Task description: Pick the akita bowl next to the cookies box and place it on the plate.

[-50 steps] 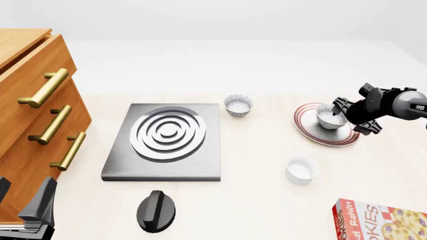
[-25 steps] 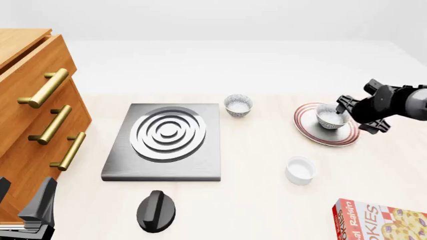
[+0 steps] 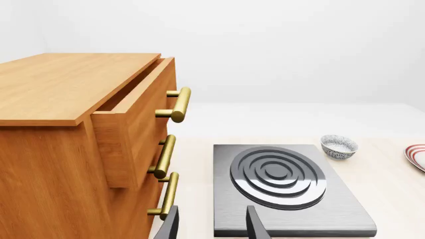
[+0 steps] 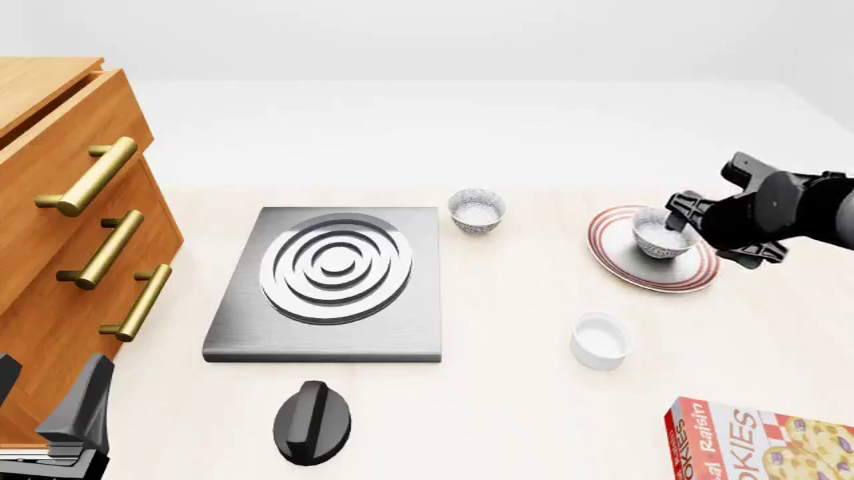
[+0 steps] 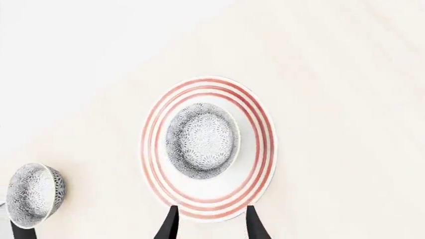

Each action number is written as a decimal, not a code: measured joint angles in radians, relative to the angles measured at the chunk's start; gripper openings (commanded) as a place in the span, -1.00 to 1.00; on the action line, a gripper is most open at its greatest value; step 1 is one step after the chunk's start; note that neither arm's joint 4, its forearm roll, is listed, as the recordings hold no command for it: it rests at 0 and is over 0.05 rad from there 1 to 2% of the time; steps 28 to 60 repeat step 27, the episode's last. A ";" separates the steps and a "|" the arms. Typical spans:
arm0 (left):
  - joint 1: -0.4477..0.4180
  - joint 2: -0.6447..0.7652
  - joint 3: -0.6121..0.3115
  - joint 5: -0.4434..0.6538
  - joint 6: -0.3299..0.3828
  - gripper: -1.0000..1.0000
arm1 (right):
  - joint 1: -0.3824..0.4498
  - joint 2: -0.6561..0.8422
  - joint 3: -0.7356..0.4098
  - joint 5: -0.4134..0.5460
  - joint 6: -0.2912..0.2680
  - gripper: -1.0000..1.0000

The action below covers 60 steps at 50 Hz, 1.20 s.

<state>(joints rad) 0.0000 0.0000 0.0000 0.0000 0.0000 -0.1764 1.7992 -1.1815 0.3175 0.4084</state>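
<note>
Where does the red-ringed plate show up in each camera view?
Front view: the plate is at right, an akita bowl on it.
Left wrist view: only its rim at the picture's edge.
Right wrist view: plate centered.
Shared landmark: the second bowl.

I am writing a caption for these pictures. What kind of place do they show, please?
Probably a simulated kitchen tabletop: a stove plate with its black knob, a wooden drawer cabinet, and tableware such as the red-ringed plate holding a patterned bowl.
</note>
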 measured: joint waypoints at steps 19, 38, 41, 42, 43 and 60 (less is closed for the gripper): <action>0.000 0.000 0.000 0.000 0.000 1.00 | 0.049 -0.239 0.160 0.017 -0.123 1.00; 0.000 0.000 0.000 0.000 0.000 1.00 | 0.078 -0.350 0.221 0.033 -0.167 1.00; 0.000 0.000 0.000 0.000 0.000 1.00 | 0.078 -0.350 0.221 0.033 -0.167 1.00; 0.000 0.000 0.000 0.000 0.000 1.00 | 0.078 -0.350 0.221 0.033 -0.167 1.00; 0.000 0.000 0.000 0.000 0.000 1.00 | 0.078 -0.350 0.221 0.033 -0.167 1.00; 0.000 0.000 0.000 0.000 0.000 1.00 | 0.078 -0.350 0.221 0.033 -0.167 1.00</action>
